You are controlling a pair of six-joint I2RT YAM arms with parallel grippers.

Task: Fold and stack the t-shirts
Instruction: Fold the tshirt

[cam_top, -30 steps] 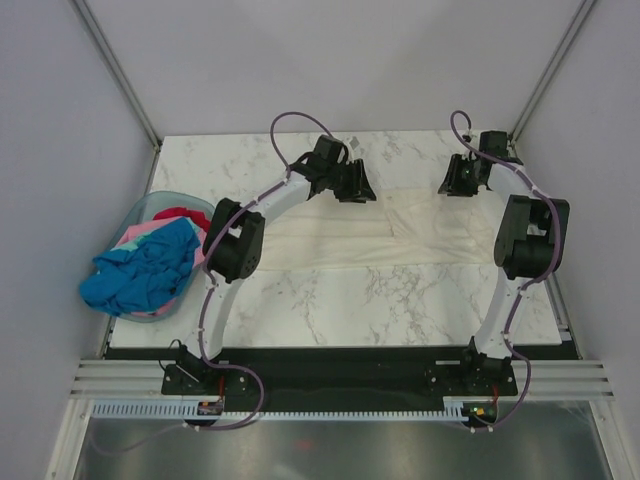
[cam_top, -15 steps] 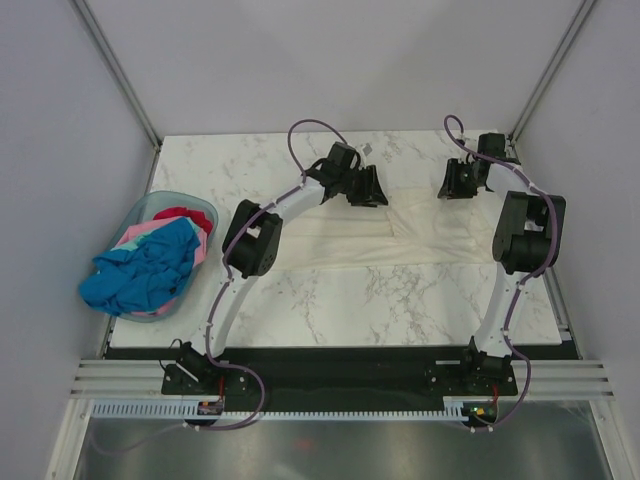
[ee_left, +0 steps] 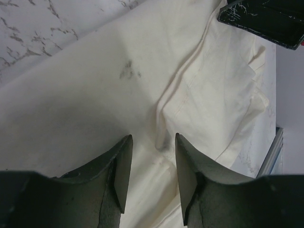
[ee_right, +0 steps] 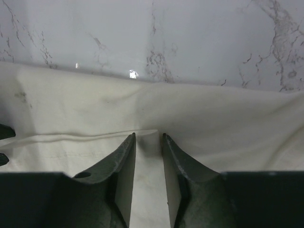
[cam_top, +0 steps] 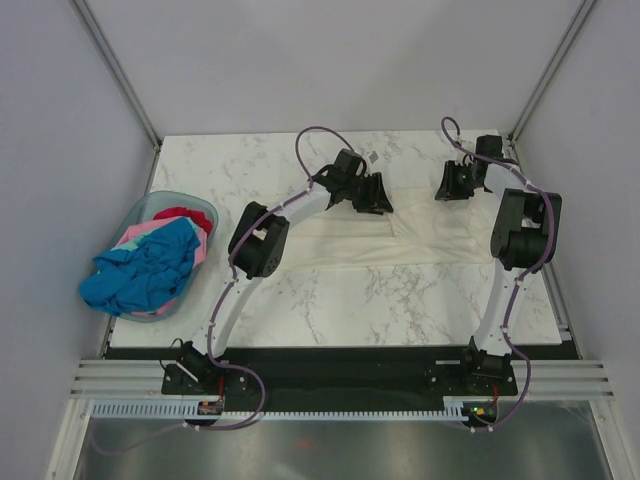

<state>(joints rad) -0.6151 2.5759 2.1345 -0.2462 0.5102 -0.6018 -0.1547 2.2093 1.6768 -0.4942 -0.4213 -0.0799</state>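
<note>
Left claw point(ee_left: 152, 140): jaws apart, empty, above a crease. Right claw point(ee_right: 148, 138): jaws narrowly apart, empty, above a folded edge. Cream-white t-shirt point(cam_top: 340, 245) lies spread on the surface point(cam_top: 400, 300). Cloth likely light and limp; pinch hems or corners.

A white marble-patterned tabletop point(cam_top: 330, 300) with thin grey veins fills the middle. Plain pale grey walls close it in: a back wall point(cam_top: 330, 60), a left wall point(cam_top: 50, 150) and a right wall point(cam_top: 600, 200). Slim aluminium posts point(cam_top: 114, 68) rise at the back corners. A black base strip point(cam_top: 340, 375) and silver metal rails point(cam_top: 120, 378) line the near edge. Light is soft and even.
</note>
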